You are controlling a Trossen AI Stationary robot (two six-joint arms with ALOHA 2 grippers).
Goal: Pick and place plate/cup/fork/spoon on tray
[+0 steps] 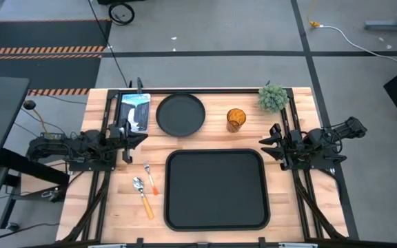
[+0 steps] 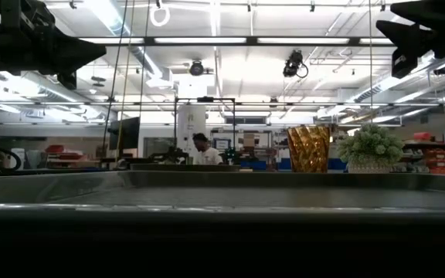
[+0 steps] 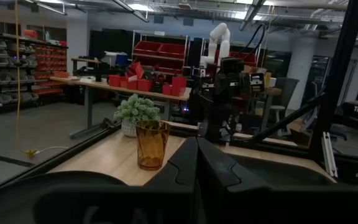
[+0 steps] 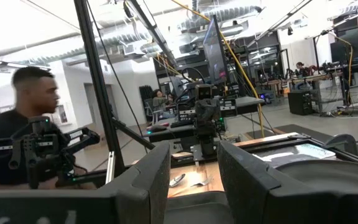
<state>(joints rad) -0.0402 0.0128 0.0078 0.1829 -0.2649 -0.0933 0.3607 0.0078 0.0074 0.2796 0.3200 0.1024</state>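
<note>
The round black plate (image 1: pixel 180 114) lies on the table's far middle, with the amber cup (image 1: pixel 236 120) upright to its right; the cup also shows in the left wrist view (image 3: pixel 151 144) and the low view (image 2: pixel 308 148). The black tray (image 1: pixel 216 189) lies at the near middle. The fork (image 1: pixel 150 178) and the spoon (image 1: pixel 142 196) lie flat on the wood left of the tray. My left gripper (image 1: pixel 132 138) is shut and empty above the table's left side. My right gripper (image 1: pixel 270 142) is open and empty above the table's right side, beyond the tray's far right corner.
A small green potted plant (image 1: pixel 273 98) stands at the far right corner. A flat printed card or tablet (image 1: pixel 135 110) lies left of the plate. A person (image 4: pixel 23 134) is in the room beyond the table's left side. Bare wood shows between tray and plate.
</note>
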